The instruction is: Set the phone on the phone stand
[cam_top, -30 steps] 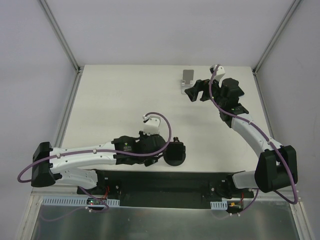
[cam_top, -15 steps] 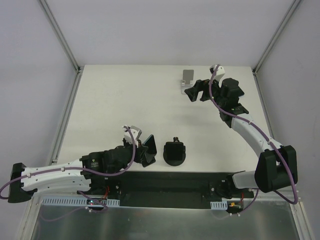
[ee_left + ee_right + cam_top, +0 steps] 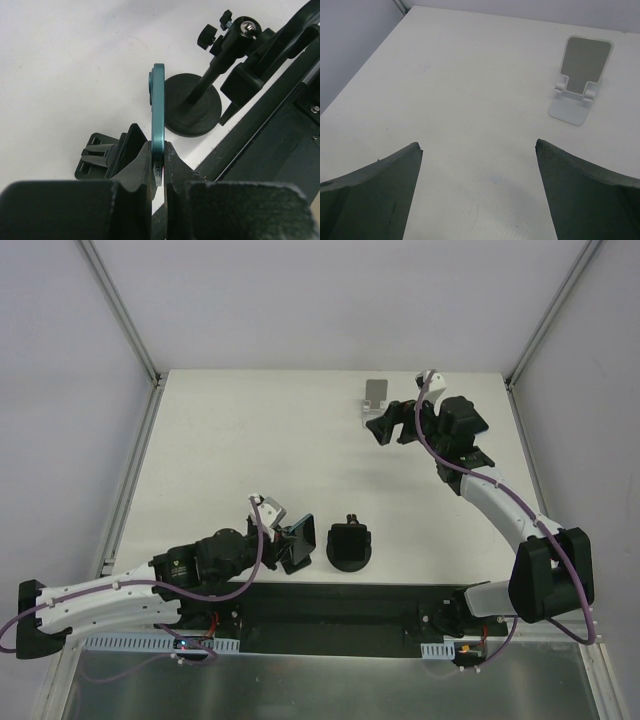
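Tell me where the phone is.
In the top view, the phone is pinched in the left end effector near the table's front edge, just left of the black mount.

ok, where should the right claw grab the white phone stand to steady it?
Probably the tilted back plate of the white phone stand, pinched across its side edges near the top, from above. It is the only part standing clear of the table; the base lies flat, and the front lips must stay free for the phone. The right claw is open, facing it.
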`<state>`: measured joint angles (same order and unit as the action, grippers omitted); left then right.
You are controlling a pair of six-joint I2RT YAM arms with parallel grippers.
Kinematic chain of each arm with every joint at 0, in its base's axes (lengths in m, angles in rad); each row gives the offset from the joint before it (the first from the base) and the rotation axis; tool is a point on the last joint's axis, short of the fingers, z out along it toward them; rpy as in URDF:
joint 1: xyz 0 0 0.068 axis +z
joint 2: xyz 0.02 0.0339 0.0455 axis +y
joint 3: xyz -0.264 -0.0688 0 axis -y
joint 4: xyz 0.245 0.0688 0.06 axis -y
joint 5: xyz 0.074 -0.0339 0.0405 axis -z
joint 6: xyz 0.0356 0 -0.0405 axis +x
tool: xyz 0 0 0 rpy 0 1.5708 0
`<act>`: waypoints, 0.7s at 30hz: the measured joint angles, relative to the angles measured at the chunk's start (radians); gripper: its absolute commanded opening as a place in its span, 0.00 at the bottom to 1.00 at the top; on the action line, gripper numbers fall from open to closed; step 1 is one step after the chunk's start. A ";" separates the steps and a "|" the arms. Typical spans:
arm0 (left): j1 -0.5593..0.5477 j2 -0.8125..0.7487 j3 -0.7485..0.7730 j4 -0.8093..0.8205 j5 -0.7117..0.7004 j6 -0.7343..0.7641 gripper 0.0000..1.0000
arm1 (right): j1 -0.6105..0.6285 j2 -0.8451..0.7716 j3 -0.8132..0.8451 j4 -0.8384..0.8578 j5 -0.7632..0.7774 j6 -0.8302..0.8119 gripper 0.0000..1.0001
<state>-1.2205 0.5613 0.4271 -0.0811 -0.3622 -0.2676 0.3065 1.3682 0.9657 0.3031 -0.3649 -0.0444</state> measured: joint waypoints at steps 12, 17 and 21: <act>0.031 -0.123 -0.002 -0.111 0.078 0.016 0.00 | 0.019 0.006 0.000 0.000 0.000 0.000 0.99; 0.031 -0.159 -0.018 -0.150 0.077 0.017 0.00 | 0.023 0.010 0.000 0.000 0.000 0.000 0.98; 0.037 -0.185 -0.034 -0.148 0.073 0.018 0.00 | 0.027 0.019 0.000 0.000 0.000 -0.001 0.98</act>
<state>-1.1839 0.3767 0.3931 -0.2295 -0.2890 -0.2493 0.3332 1.3872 0.9661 0.3027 -0.3649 -0.0452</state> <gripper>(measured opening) 0.043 0.985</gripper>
